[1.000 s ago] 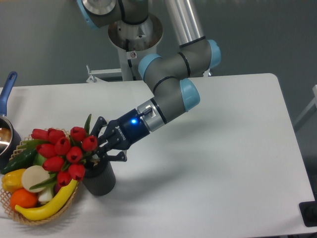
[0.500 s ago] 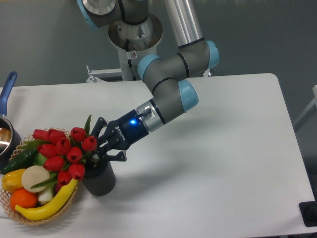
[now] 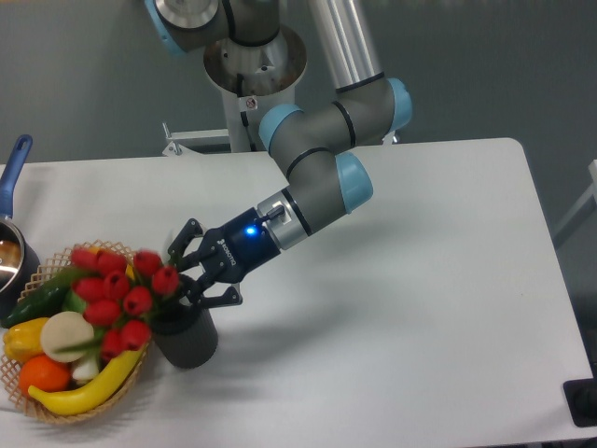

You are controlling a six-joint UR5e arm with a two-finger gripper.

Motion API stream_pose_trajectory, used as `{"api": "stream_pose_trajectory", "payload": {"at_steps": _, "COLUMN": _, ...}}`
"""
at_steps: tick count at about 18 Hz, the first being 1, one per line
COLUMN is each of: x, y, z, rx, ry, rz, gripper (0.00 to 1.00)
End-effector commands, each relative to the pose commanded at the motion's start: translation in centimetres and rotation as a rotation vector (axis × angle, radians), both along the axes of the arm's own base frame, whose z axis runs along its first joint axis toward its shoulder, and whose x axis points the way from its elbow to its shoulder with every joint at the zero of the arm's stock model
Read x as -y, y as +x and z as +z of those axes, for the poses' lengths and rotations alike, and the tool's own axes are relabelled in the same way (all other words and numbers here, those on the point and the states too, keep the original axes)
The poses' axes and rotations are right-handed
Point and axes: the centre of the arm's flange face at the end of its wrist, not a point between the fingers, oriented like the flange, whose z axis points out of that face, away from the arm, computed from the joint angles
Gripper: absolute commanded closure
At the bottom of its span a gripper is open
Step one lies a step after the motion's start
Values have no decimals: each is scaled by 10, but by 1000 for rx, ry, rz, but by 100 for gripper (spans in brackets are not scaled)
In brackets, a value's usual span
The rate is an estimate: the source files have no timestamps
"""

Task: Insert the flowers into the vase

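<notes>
Behind the blurred flowers [image 3: 117, 299], I am losing the vase [image 3: 189, 338] mouth; my gripper [image 3: 191, 273], reaching low leftward, is hanging released beside them.

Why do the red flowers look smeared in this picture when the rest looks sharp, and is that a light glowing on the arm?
In the single fixed camera view, the flowers are motion-blurred, while the vase and fruit basket stay crisp. A small blue light glows just behind the gripper. Soft, even lighting leaves a faint shadow on the table under the arm.
</notes>
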Motion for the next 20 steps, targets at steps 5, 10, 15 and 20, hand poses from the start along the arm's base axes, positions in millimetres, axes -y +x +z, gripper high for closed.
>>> {"api": "stream_pose_trajectory", "payload": {"at_steps": 5, "x": 10, "y": -4, "z": -4, "rx": 2, "ry": 0, "rz": 16, "gripper": 53}}
{"api": "stream_pose_trajectory", "payload": {"at_steps": 10, "x": 26, "y": -17, "z": -9, "rx": 12, "ry": -5, "rz": 53, "gripper": 46}}
{"api": "stream_pose_trajectory", "payload": {"at_steps": 15, "x": 50, "y": -42, "z": 7, "rx": -1, "ry": 14, "rz": 116, "gripper": 42}}
{"api": "stream_pose_trajectory", "payload": {"at_steps": 20, "x": 77, "y": -72, "z": 17, "rx": -13, "ry": 22, "rz": 188, "gripper": 27}}
